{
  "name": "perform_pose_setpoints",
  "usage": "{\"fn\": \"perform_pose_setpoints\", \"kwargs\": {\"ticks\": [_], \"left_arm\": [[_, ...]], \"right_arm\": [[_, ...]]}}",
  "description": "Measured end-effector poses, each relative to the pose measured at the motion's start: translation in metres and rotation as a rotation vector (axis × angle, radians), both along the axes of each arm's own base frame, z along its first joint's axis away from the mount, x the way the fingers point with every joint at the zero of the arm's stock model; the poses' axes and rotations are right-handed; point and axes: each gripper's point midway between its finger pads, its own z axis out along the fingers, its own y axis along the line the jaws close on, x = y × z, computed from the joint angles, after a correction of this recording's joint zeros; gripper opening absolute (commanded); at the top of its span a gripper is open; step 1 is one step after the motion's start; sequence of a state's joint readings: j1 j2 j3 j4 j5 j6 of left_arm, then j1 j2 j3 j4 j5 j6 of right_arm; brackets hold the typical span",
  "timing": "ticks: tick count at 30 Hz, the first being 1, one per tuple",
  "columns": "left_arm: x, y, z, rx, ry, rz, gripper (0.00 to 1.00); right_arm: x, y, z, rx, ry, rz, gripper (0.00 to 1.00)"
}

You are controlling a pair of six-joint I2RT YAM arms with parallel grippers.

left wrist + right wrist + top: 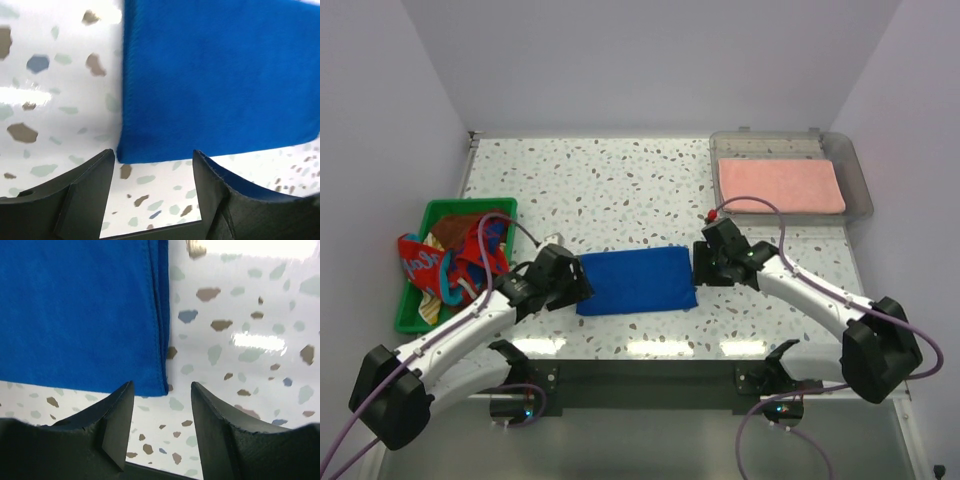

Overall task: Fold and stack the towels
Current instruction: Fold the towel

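A folded royal blue towel (636, 279) lies flat on the speckled table between my two grippers. My left gripper (582, 283) is open and empty at the towel's left edge; in the left wrist view the towel (215, 75) lies just beyond the open fingertips (102, 165). My right gripper (698, 262) is open and empty at the towel's right edge; the right wrist view shows the towel's layered corner (80, 315) just ahead of the gripper (162, 387). A folded salmon pink towel (780, 185) lies in the clear tray (855, 175). Patterned blue-red and brown towels (450, 258) sit crumpled in the green basket.
The green basket (418, 320) stands at the left edge of the table. The clear tray is at the back right. White walls close in the back and sides. A small red part of my right gripper's cable shows by the tray's front left corner.
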State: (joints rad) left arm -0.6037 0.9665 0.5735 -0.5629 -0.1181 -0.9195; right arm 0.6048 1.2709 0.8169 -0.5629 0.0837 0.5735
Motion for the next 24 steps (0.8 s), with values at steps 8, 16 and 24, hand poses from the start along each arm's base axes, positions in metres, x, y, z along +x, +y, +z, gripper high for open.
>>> {"fn": "perform_pose_setpoints", "kwargs": {"ticks": [8,16,24], "left_arm": [[-0.025,0.013,-0.038,0.027,0.099,0.025,0.65],[-0.024,0.011,-0.044,0.016,0.092,0.026,0.61],[-0.024,0.01,-0.048,0.003,0.088,0.029,0.57]], "right_arm": [[-0.038,-0.009,-0.046,0.042,0.141,-0.064,0.48],[-0.035,0.006,-0.055,0.136,0.144,-0.081,0.44],[-0.036,0.013,-0.06,0.175,0.165,-0.084,0.42]]}}
